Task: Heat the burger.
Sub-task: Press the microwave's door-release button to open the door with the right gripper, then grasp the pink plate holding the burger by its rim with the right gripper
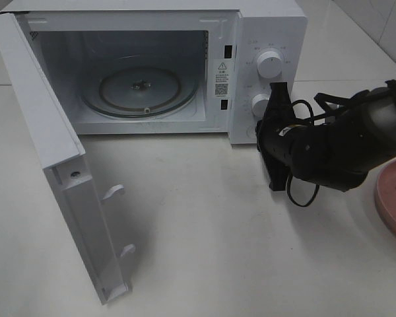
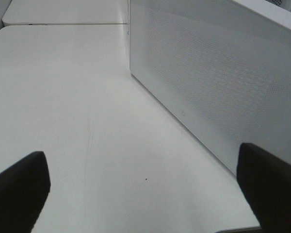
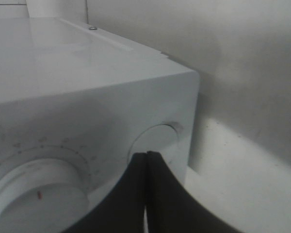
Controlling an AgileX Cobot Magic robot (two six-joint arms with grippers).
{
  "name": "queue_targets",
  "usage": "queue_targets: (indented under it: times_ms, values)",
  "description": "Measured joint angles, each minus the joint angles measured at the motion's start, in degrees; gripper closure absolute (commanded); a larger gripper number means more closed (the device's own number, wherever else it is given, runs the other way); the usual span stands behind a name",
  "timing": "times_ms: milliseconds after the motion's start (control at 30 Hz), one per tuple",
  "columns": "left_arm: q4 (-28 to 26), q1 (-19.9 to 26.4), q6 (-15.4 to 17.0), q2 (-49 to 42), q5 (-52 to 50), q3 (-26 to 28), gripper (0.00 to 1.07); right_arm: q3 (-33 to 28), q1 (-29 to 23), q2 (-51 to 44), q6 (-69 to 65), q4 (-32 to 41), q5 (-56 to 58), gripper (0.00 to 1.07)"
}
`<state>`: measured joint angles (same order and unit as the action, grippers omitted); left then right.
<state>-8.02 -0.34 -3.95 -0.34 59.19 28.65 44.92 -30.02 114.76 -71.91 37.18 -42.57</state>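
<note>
White microwave (image 1: 277, 30) on pale table (image 1: 218, 231), door (image 1: 46, 132) swung open; glass turntable (image 1: 119, 91) inside; two dials (image 1: 270, 64); pink rim, probably a plate (image 1: 395, 198), at right edge.

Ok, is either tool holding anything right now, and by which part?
Nothing is held. The left tool is open beside the microwave door; the right tool is shut on nothing, tips at the round button.

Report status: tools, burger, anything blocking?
Left tool open, beside the open microwave door. Right tool shut, at the control panel. Burger not in view; turntable bare. Nothing blocking the cavity.
</note>
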Motion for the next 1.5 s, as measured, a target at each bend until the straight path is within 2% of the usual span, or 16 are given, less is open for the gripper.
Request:
queue_targets:
  times_ms: [167, 400, 633, 700, 800, 933, 1167, 1233, 1267, 1333, 1367, 1400, 1467, 1500]
  values:
    - [0.0, 0.0, 0.0, 0.0, 0.0, 0.0, 0.07, -5.04, 0.0, -4.53, 3.15, -1.15, 3.09, 1.07]
    - [0.0, 0.0, 0.0, 0.0, 0.0, 0.0, 0.07, -8.48, 0.17, -11.4, 7.73, -4.47, 8.71, 1.06]
    - [0.0, 0.0, 0.0, 0.0, 0.0, 0.0, 0.07, -9.11, 2.98, -18.68, 19.71, -8.25, 23.32, 1.04]
    - [0.0, 0.0, 0.0, 0.0, 0.0, 0.0, 0.07, -9.17, 4.98, -21.6, 28.02, -9.22, 31.05, 1.04]
    - [0.0, 0.0, 0.0, 0.0, 0.0, 0.0, 0.07, -9.17, 6.7, -23.49, 33.58, -9.4, 35.87, 1.03]
    - [0.0, 0.0, 0.0, 0.0, 0.0, 0.0, 0.07, -7.1, 11.57, -26.3, 48.82, -9.85, 48.93, 1.02]
    - [0.0, 0.0, 0.0, 0.0, 0.0, 0.0, 0.07, -1.66, 15.99, -26.99, 61.76, -13.98, 64.46, 1.0]
    - [0.0, 0.0, 0.0, 0.0, 0.0, 0.0, 0.07, 0.92, 16.67, -26.99, 65.95, -19.08, 70.47, 0.98]
    - [0.0, 0.0, 0.0, 0.0, 0.0, 0.0, 0.07, 0.92, 16.67, -26.99, 65.95, -19.08, 70.47, 0.98]
    - [0.0, 0.0, 0.0, 0.0, 0.0, 0.0, 0.07, 3.09, 16.62, -26.99, 69.1, -25.84, 75.34, 0.97]
    - [0.0, 0.0, 0.0, 0.0, 0.0, 0.0, 0.07, 3.09, 16.62, -26.99, 69.1, -25.84, 75.34, 0.97]
    - [0.0, 0.0, 0.0, 0.0, 0.0, 0.0, 0.07, 4.35, 16.62, -26.99, 69.73, -29.45, 78.27, 0.97]
    - [0.0, 0.0, 0.0, 0.0, 0.0, 0.0, 0.07, 5.04, 16.62, -26.99, 69.96, -30.88, 79.58, 0.96]
    - [0.0, 0.0, 0.0, 0.0, 0.0, 0.0, 0.07, 6.42, 16.62, -26.99, 70.19, -33.98, 82.85, 0.95]
